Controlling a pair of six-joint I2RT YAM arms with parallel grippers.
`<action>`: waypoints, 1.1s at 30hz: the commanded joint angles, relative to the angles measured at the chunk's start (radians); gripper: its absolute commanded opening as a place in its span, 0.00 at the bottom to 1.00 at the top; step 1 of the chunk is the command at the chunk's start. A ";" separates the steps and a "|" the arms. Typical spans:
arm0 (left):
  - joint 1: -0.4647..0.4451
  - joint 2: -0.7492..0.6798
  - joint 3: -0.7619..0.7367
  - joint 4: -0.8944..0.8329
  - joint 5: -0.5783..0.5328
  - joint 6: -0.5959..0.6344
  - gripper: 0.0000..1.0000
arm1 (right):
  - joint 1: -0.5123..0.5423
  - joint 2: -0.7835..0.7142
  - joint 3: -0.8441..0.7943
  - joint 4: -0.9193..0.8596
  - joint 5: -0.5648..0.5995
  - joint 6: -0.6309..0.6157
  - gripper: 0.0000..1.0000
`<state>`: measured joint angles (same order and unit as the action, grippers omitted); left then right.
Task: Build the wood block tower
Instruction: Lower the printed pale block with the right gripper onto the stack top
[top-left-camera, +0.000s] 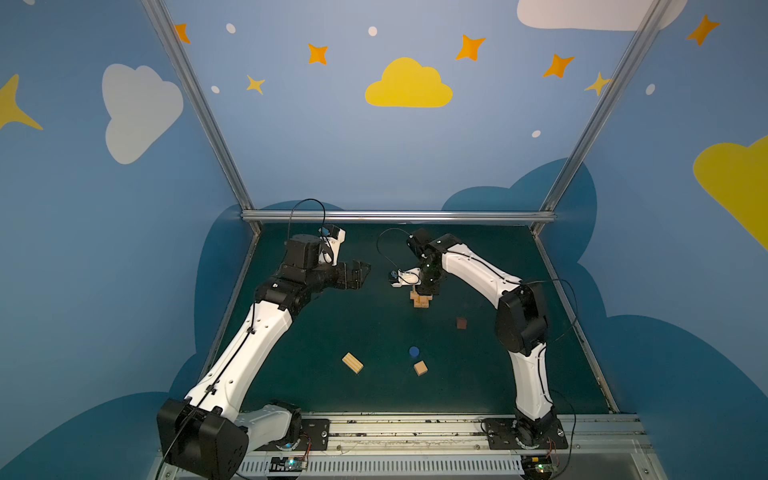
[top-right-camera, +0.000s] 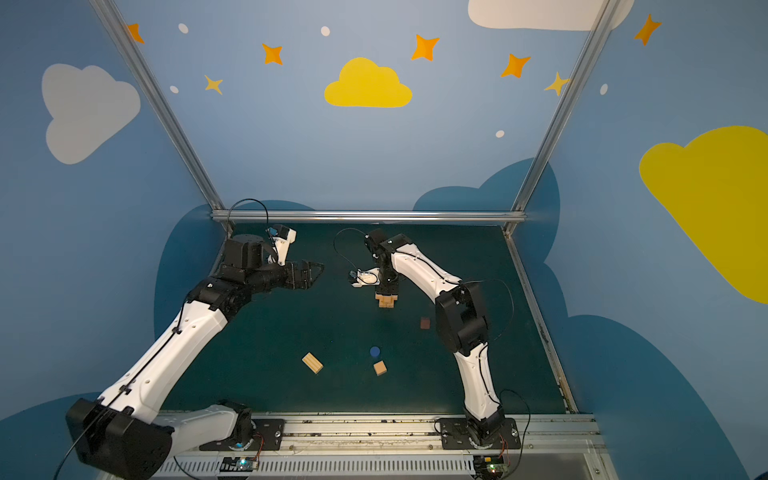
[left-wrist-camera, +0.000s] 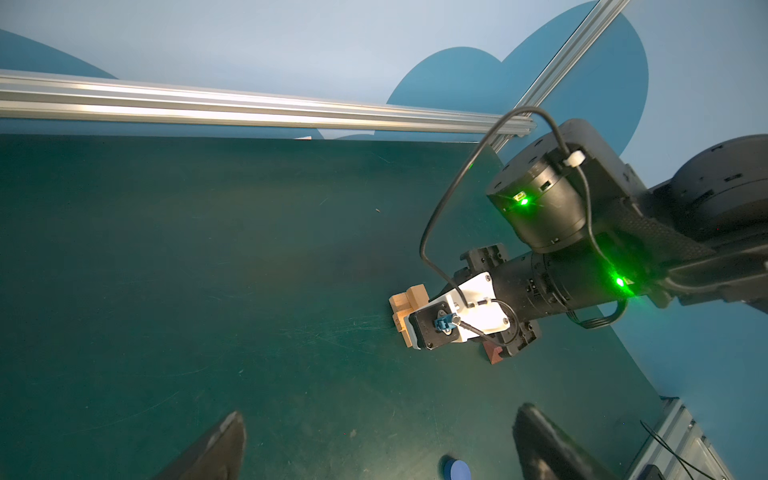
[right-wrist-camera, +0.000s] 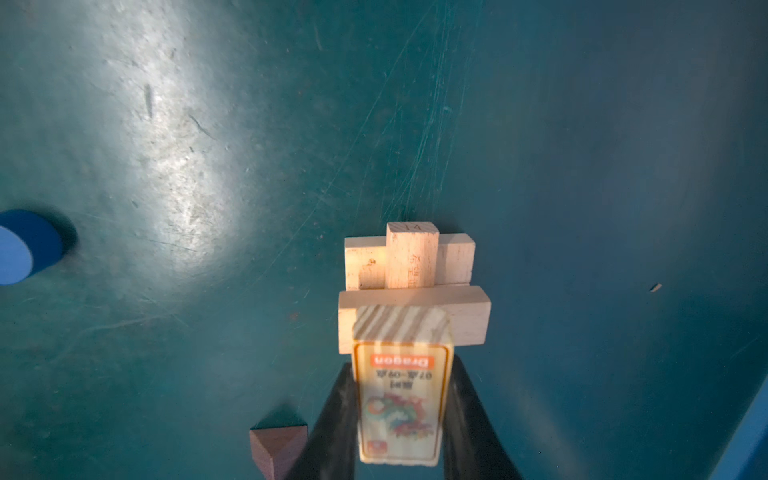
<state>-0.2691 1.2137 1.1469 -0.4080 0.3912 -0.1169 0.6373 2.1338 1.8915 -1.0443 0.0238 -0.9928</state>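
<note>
**A:** Where does the wood block tower stand?

**B:** Toward the far middle of the green table, right under the right gripper. Its jaws pinch a printed wooden bar by the long sides, lengthwise over the pile. Whether that bar rests on the pile or hangs just above it, the views do not settle. The left gripper hangs spread wide and empty, well off to the left.

**A:** How will those pieces handle?

**B:** Likely light, stiff and smooth-faced, so a bar could slip or nudge the loose layers. A hold across the narrow width near the middle looks safest, and the release wants to be gentle.

**A:** And the count?

**B:** At least three plain bars show in the pile, laid crosswise, plus the one held. Loose on the table are one tan bar, one tan cube, one blue round piece and one dark reddish-brown triangular block, none touching the tower
</note>
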 joint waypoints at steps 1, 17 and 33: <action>0.000 -0.024 -0.016 0.007 0.001 0.016 1.00 | -0.002 0.029 0.027 -0.032 -0.004 -0.004 0.00; 0.001 -0.033 -0.032 0.027 0.007 0.031 1.00 | -0.006 0.066 0.054 -0.039 0.005 -0.010 0.00; 0.001 -0.040 -0.047 0.045 0.012 0.040 1.00 | -0.006 0.087 0.060 -0.031 0.030 -0.009 0.03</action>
<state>-0.2691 1.1938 1.1122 -0.3843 0.3923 -0.0891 0.6361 2.2009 1.9270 -1.0538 0.0456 -1.0008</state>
